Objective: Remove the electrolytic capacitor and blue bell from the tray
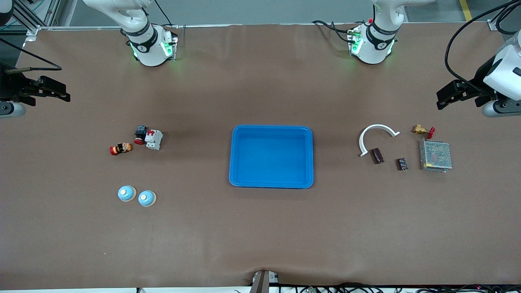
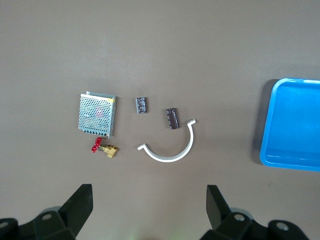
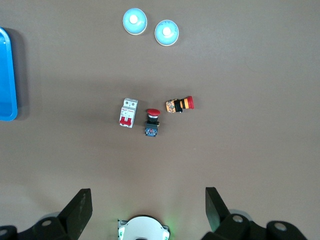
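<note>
Two blue dome bells [image 1: 126,193] [image 1: 147,198] sit side by side toward the right arm's end of the table; the right wrist view shows them too [image 3: 134,21] [image 3: 166,32]. Two dark capacitors [image 1: 377,155] [image 1: 402,164] lie toward the left arm's end and also show in the left wrist view [image 2: 172,118] [image 2: 142,105]. A blue tray [image 1: 272,128] stands empty in the middle. My left gripper [image 1: 440,99] [image 2: 150,200] and right gripper [image 1: 63,92] [image 3: 148,200] are both open, empty, and held high over their ends of the table.
A white curved strip [image 1: 376,130], a brass valve with a red handle [image 1: 421,130] and a metal mesh box [image 1: 435,155] lie by the capacitors. A white circuit breaker [image 1: 154,139], a red push button [image 1: 140,134] and an orange-red button [image 1: 121,149] lie farther from the camera than the bells.
</note>
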### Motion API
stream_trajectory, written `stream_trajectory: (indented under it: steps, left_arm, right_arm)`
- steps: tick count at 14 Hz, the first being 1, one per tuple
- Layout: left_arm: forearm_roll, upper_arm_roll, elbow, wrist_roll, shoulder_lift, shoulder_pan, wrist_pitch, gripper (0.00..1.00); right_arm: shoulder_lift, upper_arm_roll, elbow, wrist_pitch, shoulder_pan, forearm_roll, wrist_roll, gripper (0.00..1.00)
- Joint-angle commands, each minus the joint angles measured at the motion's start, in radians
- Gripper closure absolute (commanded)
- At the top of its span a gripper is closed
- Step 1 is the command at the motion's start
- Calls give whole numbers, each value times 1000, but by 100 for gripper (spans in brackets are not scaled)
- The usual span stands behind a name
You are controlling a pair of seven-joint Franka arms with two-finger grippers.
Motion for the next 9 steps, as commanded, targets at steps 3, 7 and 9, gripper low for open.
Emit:
stream_trajectory:
  steps: [3, 7, 9]
  left_arm:
    - [-15, 4, 16, 18, 8, 0, -2, 0]
    - [-11, 4, 16, 17, 10, -8, -2, 0]
    - [-8, 4, 18, 17, 13, -6, -2, 0]
  right_arm:
    - [-17, 18, -9, 6, -7, -15, 10, 0]
    - [-20, 18, -4, 3, -8, -15, 10, 0]
    - [-20, 18, -4, -1, -13, -14, 10, 0]
